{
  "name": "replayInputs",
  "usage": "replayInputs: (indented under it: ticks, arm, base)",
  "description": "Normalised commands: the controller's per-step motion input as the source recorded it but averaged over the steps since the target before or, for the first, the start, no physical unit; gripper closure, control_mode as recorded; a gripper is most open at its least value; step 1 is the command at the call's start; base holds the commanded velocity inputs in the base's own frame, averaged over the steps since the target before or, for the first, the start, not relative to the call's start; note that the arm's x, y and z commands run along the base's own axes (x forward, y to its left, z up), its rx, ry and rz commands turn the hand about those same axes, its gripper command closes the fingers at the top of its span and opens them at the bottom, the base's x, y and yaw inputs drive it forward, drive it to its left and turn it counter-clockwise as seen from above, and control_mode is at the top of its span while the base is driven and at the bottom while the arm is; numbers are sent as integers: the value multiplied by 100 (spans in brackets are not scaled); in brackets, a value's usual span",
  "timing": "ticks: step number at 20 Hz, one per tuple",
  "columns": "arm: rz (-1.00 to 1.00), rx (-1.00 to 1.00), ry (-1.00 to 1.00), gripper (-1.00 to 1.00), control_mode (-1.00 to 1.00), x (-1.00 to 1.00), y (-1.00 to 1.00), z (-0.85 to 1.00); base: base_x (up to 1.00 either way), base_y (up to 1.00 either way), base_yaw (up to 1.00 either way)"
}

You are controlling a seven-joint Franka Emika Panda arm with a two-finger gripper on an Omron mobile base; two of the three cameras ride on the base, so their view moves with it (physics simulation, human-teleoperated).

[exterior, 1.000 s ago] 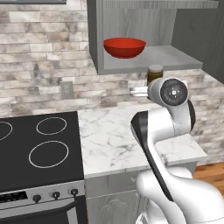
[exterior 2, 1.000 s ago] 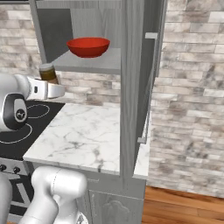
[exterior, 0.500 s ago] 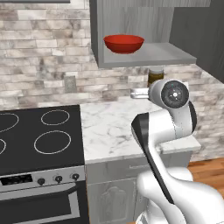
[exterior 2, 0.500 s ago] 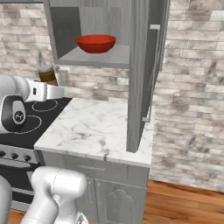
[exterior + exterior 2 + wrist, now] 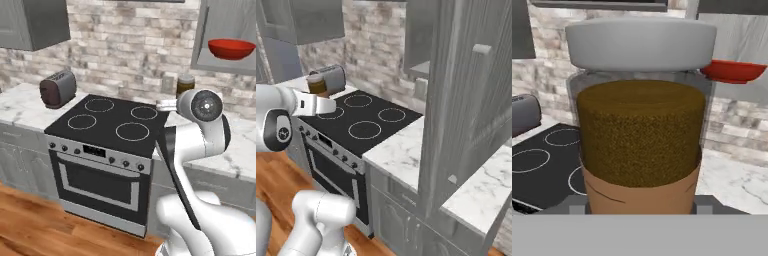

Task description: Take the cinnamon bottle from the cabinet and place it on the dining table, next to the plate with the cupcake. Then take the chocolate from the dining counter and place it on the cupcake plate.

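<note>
1. We are carrying the cinnamon bottle (image 5: 640, 120) upright, the gripper (image 5: 641, 207) closed around its base, in front of the stove (image 5: 112, 120).
2. We are keeping it level while the base is turning toward the dining table.
3. We are steering clear of the cabinet (image 5: 466, 100).

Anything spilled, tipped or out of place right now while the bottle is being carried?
Nothing stands out. The cinnamon bottle sits upright in the gripper with its cap on, the red bowl rests level in the cabinet, and the toaster stands by the stove.
</note>
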Motion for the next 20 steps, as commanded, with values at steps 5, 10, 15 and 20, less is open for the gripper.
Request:
replayInputs:
  ticks: [5,10,15,20]
  arm:
    - [0,0,0,100,100,0,0,0]
    - [0,0,0,100,100,0,0,0]
    - [0,0,0,100,100,0,0,0]
    - [0,0,0,100,100,0,0,0]
  base:
    - [-16,2,100]
    - [-7,1,93]
    - [0,0,92]
    - [24,0,80]
